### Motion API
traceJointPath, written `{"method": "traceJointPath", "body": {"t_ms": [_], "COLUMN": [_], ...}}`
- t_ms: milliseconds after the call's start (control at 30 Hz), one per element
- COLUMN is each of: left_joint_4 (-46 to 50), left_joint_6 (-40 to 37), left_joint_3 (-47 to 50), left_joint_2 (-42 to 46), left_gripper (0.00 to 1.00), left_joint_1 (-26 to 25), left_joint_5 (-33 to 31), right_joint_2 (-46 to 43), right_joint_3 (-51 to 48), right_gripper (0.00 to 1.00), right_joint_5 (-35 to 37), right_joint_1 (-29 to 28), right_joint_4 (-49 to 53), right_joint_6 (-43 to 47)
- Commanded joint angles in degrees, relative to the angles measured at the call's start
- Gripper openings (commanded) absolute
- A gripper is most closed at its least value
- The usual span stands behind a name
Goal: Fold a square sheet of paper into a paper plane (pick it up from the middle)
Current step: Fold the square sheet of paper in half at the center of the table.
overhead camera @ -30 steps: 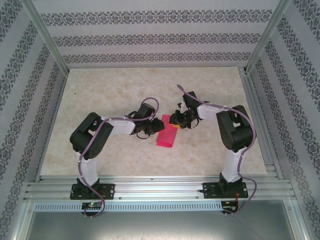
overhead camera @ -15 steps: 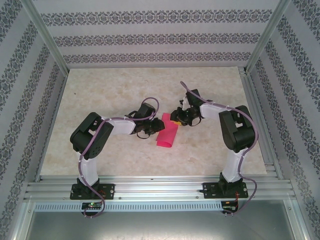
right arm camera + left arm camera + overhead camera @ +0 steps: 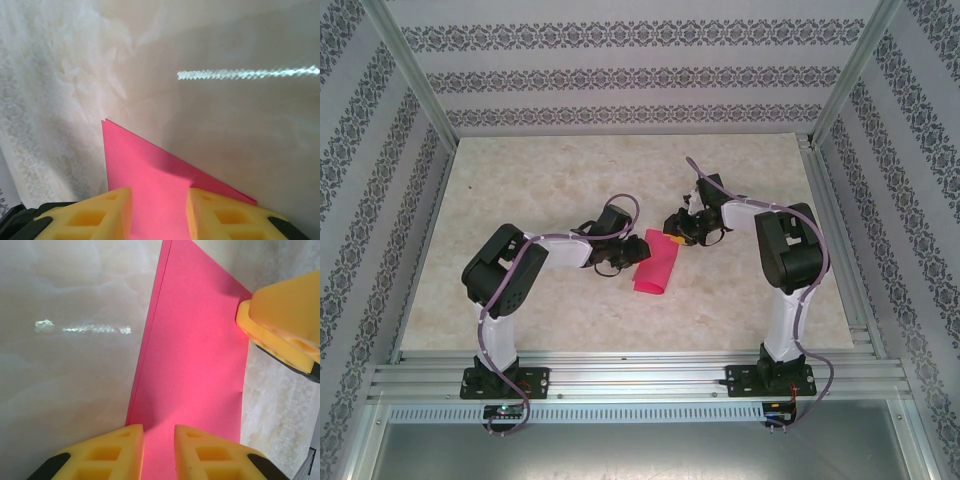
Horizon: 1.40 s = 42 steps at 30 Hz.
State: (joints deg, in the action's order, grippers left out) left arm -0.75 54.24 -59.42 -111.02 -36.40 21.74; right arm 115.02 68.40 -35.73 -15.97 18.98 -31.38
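Top external, right end effector [image 3: 676, 236] nudged back, paper [image 3: 655, 265] unmoved

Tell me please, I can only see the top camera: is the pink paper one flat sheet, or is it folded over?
Observer: Folded. In the left wrist camera the paper has a second layer's edge running just inside its long left edge.
Operator: Are the left fingers pinching it?
Observer: No. The left fingers are apart, and the paper lies flat in the gap between them.
Operator: What about the right ones?
Observer: In the right wrist camera the right fingers are apart too, and a corner of the paper points out between them.
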Motion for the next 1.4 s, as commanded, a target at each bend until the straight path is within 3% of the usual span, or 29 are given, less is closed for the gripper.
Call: {"method": "traceJointPath", "body": {"t_ms": [0,267,633,800,1067,1367], "left_joint_4": [2.4,2.7,3.1,3.0,3.0,2.9], "left_joint_6": [-1.7,-1.8,-2.0,-1.9,-1.8,-1.7], "left_joint_3": [0.2,0.3,-0.5,-0.4,-0.4,-0.2], "left_joint_2": [-2.9,-2.7,-3.0,-2.9,-2.7,-2.6], "left_gripper": [0.26,0.26,0.26,0.26,0.25,0.26], "left_joint_1": [-0.3,-0.4,-0.6,-0.6,-0.9,-1.1], "left_joint_5": [-0.6,-0.7,-0.6,-0.7,-0.9,-1.0], "right_joint_2": [1.8,-3.8,3.6,0.0,-11.7,-8.5], "right_joint_3": [-1.5,-2.2,-0.7,-1.9,-8.8,-15.7], "right_gripper": [0.35,0.37,0.37,0.37,0.38,0.37], "right_joint_5": [1.5,-4.9,-2.8,-1.6,-7.0,-4.3], "right_joint_1": [0.1,1.7,3.0,3.0,0.7,-2.8], "right_joint_4": [-0.3,-6.3,-4.2,-3.3,-6.9,-10.0], "right_joint_6": [1.8,-0.7,-0.2,0.3,-2.5,-3.9]}}
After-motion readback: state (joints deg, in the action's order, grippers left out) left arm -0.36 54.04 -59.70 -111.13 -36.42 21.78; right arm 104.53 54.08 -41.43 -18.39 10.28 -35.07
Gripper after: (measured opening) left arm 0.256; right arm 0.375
